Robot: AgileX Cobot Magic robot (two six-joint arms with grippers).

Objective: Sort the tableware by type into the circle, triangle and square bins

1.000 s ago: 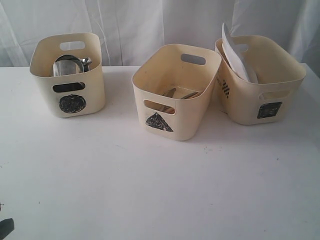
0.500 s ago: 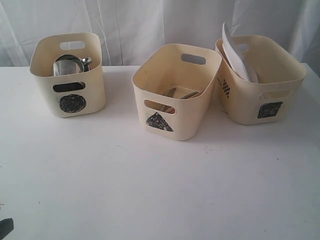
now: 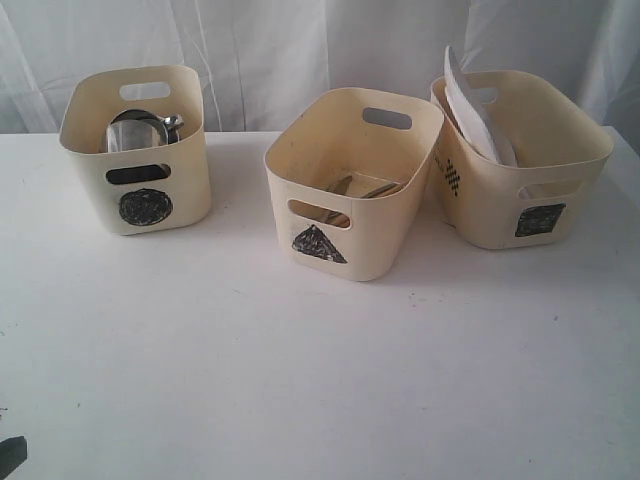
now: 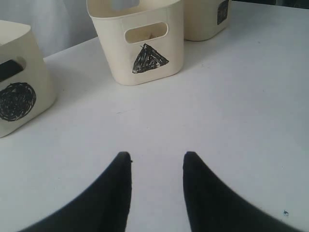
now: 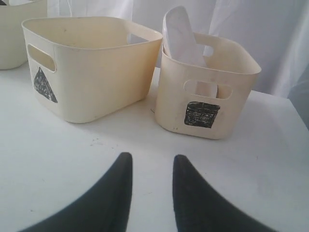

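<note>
**Q:** Where did the tableware lie?

**A:** Steel ware [image 3: 137, 130], with a rounded rim and a small handle, stood inside the circle bin [image 3: 170, 190] at the upper left of the exterior frame. Cutlery [image 3: 358, 190], steel and wood together, lay on the floor of the triangle bin [image 3: 380, 235] at the centre; the single pieces could not be told apart. A white plate [image 3: 468, 105] stood on edge in the square bin [image 3: 490, 205] at the upper right. It leaned on that bin's left wall and rose above its rim.

**Q:** How were the bins set out?

**A:** All three stood upright in a row on the white bench [image 3: 300, 380]. Each bore its black mark on the wall facing the camera, below a cut-out handle. The circle bin stood well apart from the triangle bin. The triangle bin and square bin stood just beside each other; whether they touched could not be told. A white curtain [image 3: 270, 50] hung behind.

**Q:** And the tools?

**A:** The left tool [image 4: 157, 155] was spread, its two dark fingers apart with bare bench between them and nothing held. The circle bin and triangle bin stood ahead of it. The right tool [image 5: 152, 156] was likewise spread and empty over bare bench, facing the triangle bin and square bin. Neither tool touched any bin.
</note>
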